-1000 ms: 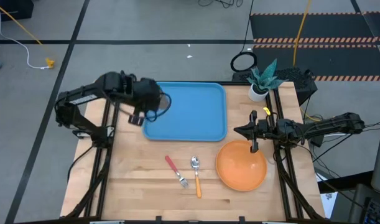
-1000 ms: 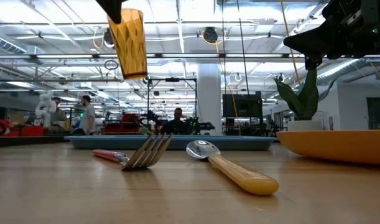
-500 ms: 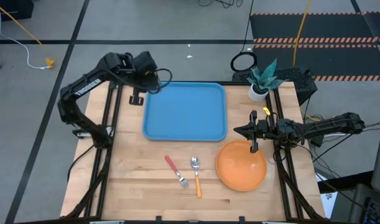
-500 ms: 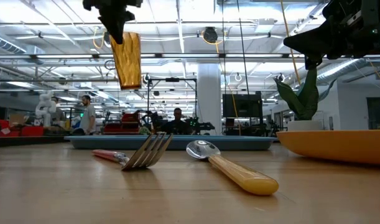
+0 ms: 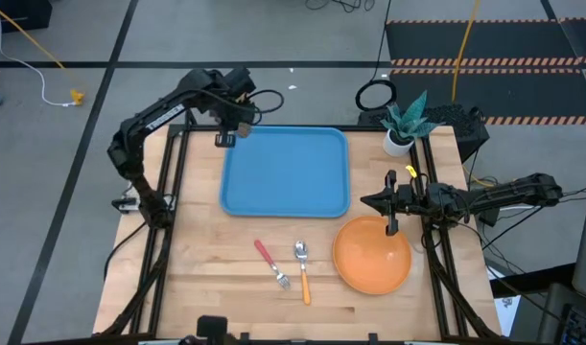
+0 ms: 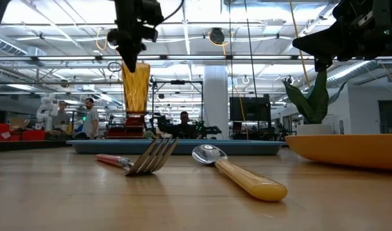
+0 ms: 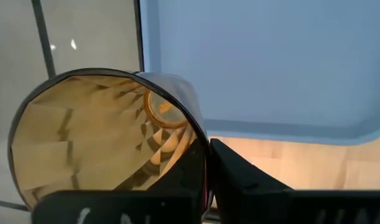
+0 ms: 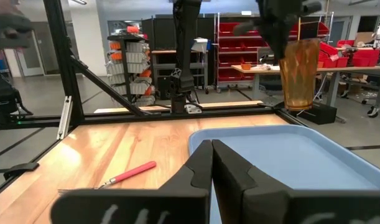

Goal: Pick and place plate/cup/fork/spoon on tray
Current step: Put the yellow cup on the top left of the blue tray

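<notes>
My left gripper [image 5: 225, 136] hangs over the far left corner of the light-blue tray [image 5: 285, 196], shut on the amber cup [image 6: 136, 90]. The cup also shows in the left wrist view [image 7: 96, 143] and the right wrist view [image 8: 300, 73]. My right gripper [image 5: 389, 213] is shut and empty above the far rim of the orange plate [image 5: 372, 257]. The plate lies on the table at the near right. The red-handled fork [image 5: 270, 264] and the orange-handled spoon [image 5: 302, 272] lie side by side on the table near the tray's near edge. My left gripper holds the cup by its wall at the rim [image 7: 204, 163], one finger [image 7: 177, 183] inside the cup and one [image 7: 245, 183] outside. The fingers come from above, pointing down. The cup hangs upright below them, mouth up, clear of the tray.
A potted plant [image 5: 404, 123] stands at the table's far right corner. Bare wood lies left of the tray and at the near left. Beyond the table a workshop with people shows in the low view.
My left gripper has gone toward the table's far edge along the tray's left rim, carrying the cup. The cup has come from tilted to upright and stays lifted clear.
</notes>
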You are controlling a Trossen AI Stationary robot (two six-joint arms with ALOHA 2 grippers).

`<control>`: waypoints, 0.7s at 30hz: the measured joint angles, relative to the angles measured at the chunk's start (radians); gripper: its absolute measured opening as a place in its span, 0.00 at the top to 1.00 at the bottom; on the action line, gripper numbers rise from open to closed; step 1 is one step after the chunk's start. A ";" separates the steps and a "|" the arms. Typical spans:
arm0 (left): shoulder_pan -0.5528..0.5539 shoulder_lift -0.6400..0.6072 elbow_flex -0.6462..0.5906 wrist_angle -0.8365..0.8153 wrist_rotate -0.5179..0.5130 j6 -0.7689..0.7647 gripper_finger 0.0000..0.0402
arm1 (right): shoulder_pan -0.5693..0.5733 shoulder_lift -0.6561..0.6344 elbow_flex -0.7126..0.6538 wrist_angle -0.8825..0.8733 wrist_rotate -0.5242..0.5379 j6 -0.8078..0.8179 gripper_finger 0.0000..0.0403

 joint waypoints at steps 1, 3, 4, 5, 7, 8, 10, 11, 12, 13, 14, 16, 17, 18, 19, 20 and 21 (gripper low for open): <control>0.009 0.014 0.000 0.000 0.001 -0.003 0.95 | 0.000 0.000 0.000 -0.002 0.000 0.000 1.00; 0.022 0.039 0.000 0.000 0.018 -0.007 0.97 | 0.000 0.000 0.000 -0.010 0.000 0.000 1.00; 0.029 0.049 0.000 0.001 0.036 -0.009 0.98 | 0.000 0.000 0.000 -0.014 0.000 0.001 1.00; 0.034 0.057 0.000 0.000 0.054 -0.013 0.98 | 0.000 0.000 0.000 -0.020 0.000 0.004 1.00; 0.046 0.071 0.000 0.003 0.071 -0.025 0.97 | 0.000 0.000 0.000 -0.026 0.000 0.012 1.00; 0.050 0.077 0.000 0.009 0.071 -0.032 0.96 | 0.000 0.000 0.000 -0.028 0.000 0.017 1.00; 0.056 0.087 0.000 0.026 0.072 -0.041 0.94 | 0.000 0.000 0.000 -0.028 0.000 0.024 1.00; 0.058 0.090 0.000 0.032 0.072 -0.045 0.94 | 0.000 0.000 0.000 -0.027 0.000 0.026 1.00; 0.062 0.093 0.000 0.036 0.074 -0.051 0.94 | 0.000 0.000 0.000 -0.028 0.000 0.026 1.00; 0.065 0.096 0.000 0.038 0.077 -0.058 0.95 | 0.000 0.000 0.000 -0.028 0.000 0.026 1.00; 0.067 0.099 0.000 0.038 0.077 -0.061 0.96 | 0.000 0.000 0.000 -0.028 0.000 0.026 1.00; 0.069 0.105 0.000 0.037 0.078 -0.076 0.98 | 0.000 0.000 0.000 -0.027 0.000 0.026 1.00; 0.072 0.106 0.000 0.037 0.077 -0.084 0.98 | 0.000 0.000 0.000 -0.027 0.000 0.026 1.00; 0.074 0.106 0.000 0.038 0.078 -0.090 0.98 | 0.000 0.000 0.000 -0.027 0.000 0.026 1.00; 0.076 0.106 0.000 0.041 0.078 -0.100 0.98 | 0.000 0.000 0.000 -0.027 0.000 0.026 1.00; 0.077 0.105 0.000 0.045 0.078 -0.113 0.97 | 0.000 0.000 0.000 -0.027 -0.001 0.026 1.00; 0.077 0.105 -0.001 0.054 0.078 -0.121 0.95 | 0.000 0.000 0.000 -0.027 -0.001 0.026 1.00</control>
